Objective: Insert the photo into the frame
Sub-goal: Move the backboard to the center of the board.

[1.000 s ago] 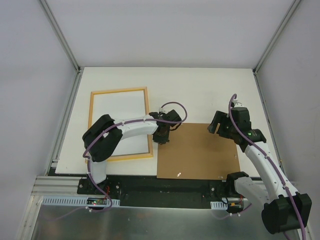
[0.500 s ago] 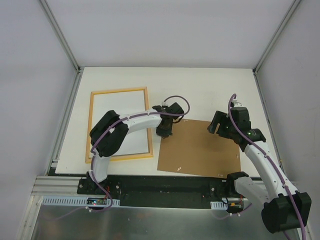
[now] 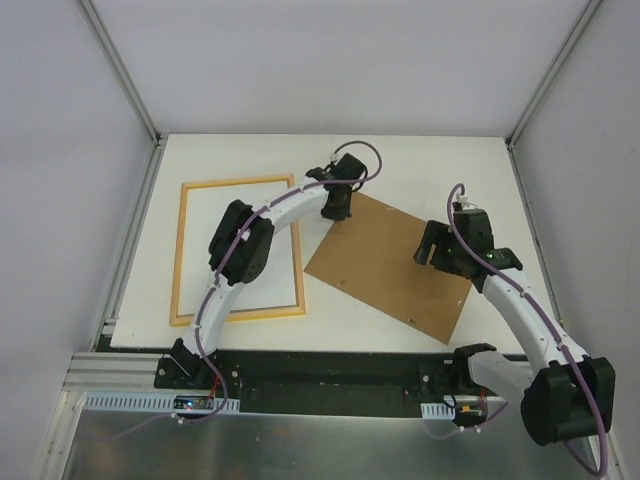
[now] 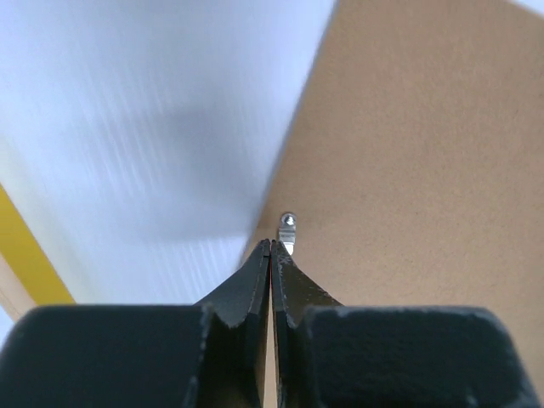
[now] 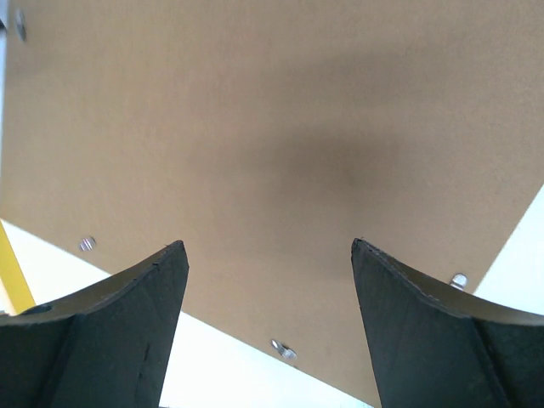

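The frame (image 3: 238,182) lies wood-coloured side up at the left of the table, and a yellow strip of the frame (image 4: 32,259) shows in the left wrist view. Inside it lies the photo (image 3: 222,212), plain white side up, partly hidden by my left arm. A brown backing panel (image 3: 390,265) lies skewed in the middle. My left gripper (image 3: 338,214) is shut, its tips (image 4: 271,244) at the panel's left edge beside a small metal clip (image 4: 287,229). My right gripper (image 3: 432,250) hangs open over the panel's right part (image 5: 272,127), nothing between its fingers.
The white table board (image 3: 420,170) ends at metal rails left and right. The panel's near corner (image 3: 450,338) reaches close to the board's front edge. Small metal clips (image 5: 284,349) sit along the panel's edges.
My left gripper has moved away from me and to the right, and the brown panel has swung with it from square to skewed. The right gripper has barely shifted.
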